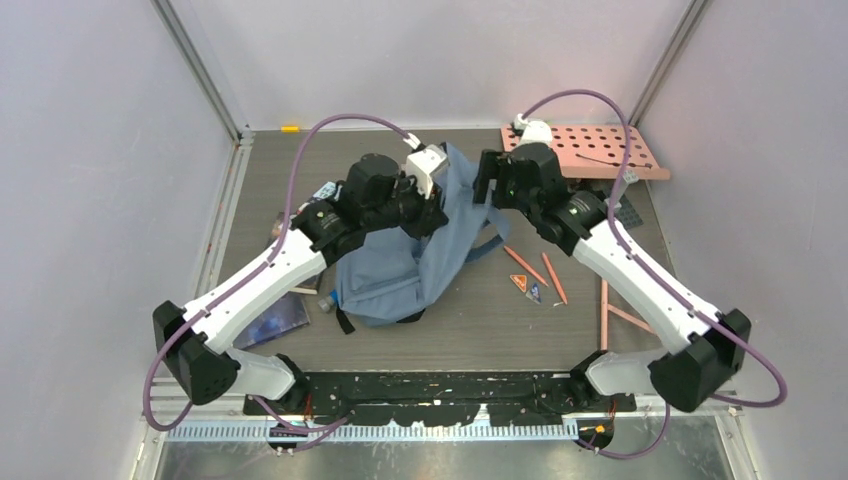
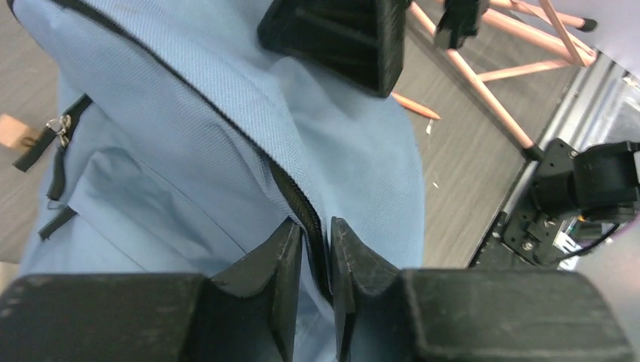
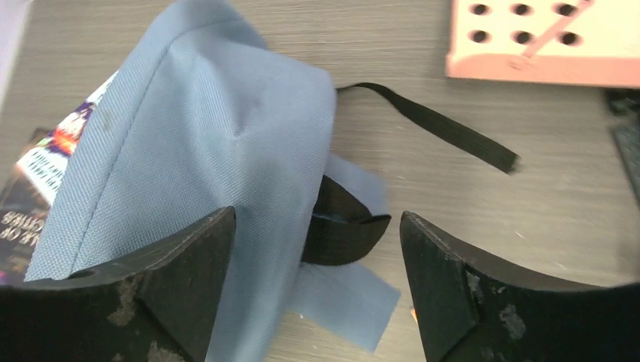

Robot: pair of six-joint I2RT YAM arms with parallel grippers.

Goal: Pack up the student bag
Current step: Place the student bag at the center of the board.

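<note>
1. Grey-blue fabric marks the student bag [image 1: 400, 275], which lies crumpled at the middle of the dark table [image 1: 500, 335], its upper end raised between the two arms.
2. On its zipper seam the left gripper [image 2: 317, 249] has its jaws almost together and seems to pinch the fabric, though the contact is hard to see.
3. Beside the raised fabric the right gripper [image 3: 317, 219] stands wide open, holding nothing.
4. Nearby, a black strap [image 3: 438, 124] trails on the table.
5. Orange pencils [image 1: 527, 267] lie just right of the bag, and a pink pegboard [image 1: 590, 150] sits at the far right.
</note>
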